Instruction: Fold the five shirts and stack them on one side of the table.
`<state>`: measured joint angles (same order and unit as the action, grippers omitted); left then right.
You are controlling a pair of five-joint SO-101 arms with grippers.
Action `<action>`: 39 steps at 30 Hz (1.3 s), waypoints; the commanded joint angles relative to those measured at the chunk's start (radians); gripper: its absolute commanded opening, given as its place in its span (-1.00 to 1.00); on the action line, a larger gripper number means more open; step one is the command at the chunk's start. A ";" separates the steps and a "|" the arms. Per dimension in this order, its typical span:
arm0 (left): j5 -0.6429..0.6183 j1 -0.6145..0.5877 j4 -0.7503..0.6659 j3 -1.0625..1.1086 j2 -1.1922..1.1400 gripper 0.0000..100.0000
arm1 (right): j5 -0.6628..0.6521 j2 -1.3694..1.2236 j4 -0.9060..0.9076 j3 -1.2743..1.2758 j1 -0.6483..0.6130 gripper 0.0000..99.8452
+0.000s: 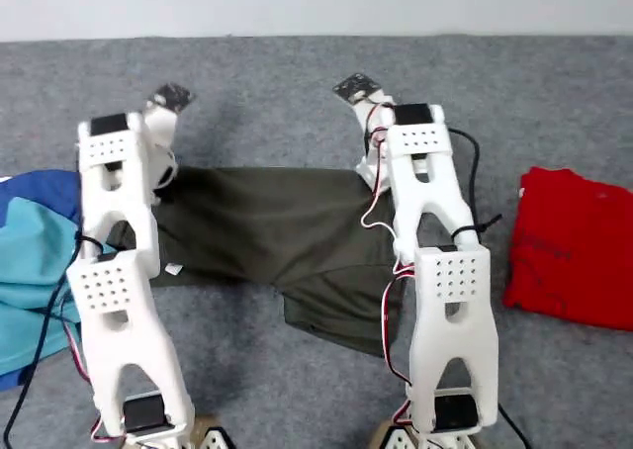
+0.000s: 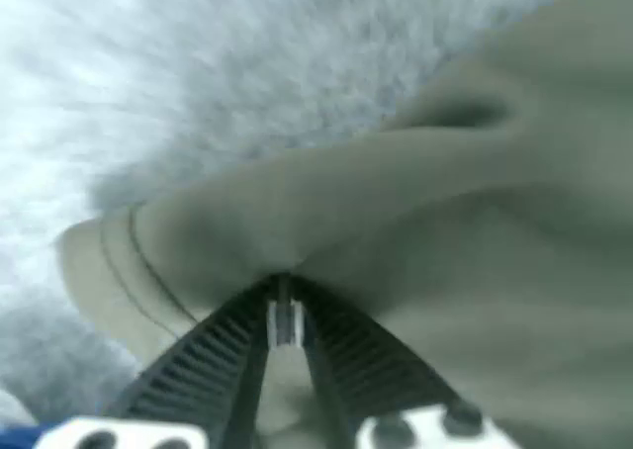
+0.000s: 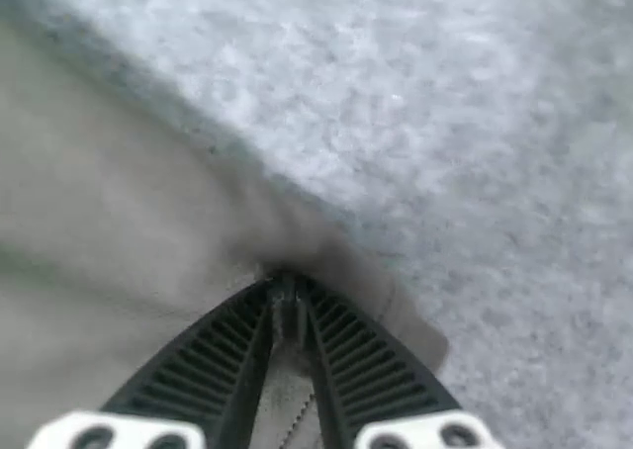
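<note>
High view: fixed above, looking down on olive shirt [image 1: 287, 231]. Wrist views: very close behind left tool [image 2: 284, 315] and right tool [image 3: 287, 306], facing the same shirt's edges.

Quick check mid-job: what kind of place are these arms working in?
Probably a robot test bench rather than a home: a table with a grey carpet-like cover, a bare white wall behind it, and shirts set out for folding, an olive shirt in the middle, a red shirt at one side.
</note>
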<state>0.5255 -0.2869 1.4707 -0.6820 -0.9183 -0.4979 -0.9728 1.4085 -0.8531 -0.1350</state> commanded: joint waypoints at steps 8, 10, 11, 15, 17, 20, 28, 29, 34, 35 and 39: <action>-0.003 -0.072 0.218 -0.321 -0.068 -0.97 | -0.008 0.012 0.050 -0.149 0.081 -0.98; 0.003 -0.058 0.282 -0.414 -0.068 -0.97 | -0.008 0.012 0.091 -0.212 0.061 -0.98; -0.002 -0.051 0.287 -0.450 -0.066 -0.97 | -0.008 0.012 0.116 -0.247 0.050 -0.98; -0.017 -0.032 0.287 -0.536 -0.008 -0.97 | -0.008 0.008 0.231 -0.390 0.002 -0.98; -0.017 -0.020 0.287 -0.515 0.051 -0.97 | -0.006 0.008 0.302 -0.453 -0.024 -0.98; -0.012 -0.012 0.287 -0.372 0.169 -0.97 | -0.006 0.007 0.392 -0.525 -0.062 -0.98; 0.100 0.037 0.282 0.321 0.568 -0.97 | 0.015 0.101 0.390 -0.491 -0.067 -0.98; 0.104 0.041 0.276 0.390 0.606 -0.97 | 0.015 0.124 0.390 -0.465 -0.065 -0.98; 0.101 0.043 0.170 0.588 0.692 -0.97 | 0.015 0.266 0.390 -0.272 -0.064 -0.98; 0.100 0.044 0.161 0.602 0.692 -0.97 | 0.015 0.297 0.389 -0.230 -0.064 -0.98; 0.100 0.044 0.066 0.682 0.690 -0.97 | 0.015 0.400 0.387 -0.086 -0.062 -0.98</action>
<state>0.6176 -0.2470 1.6118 -0.0391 -0.2938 -0.4933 -0.7012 1.7538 -0.9973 -0.1979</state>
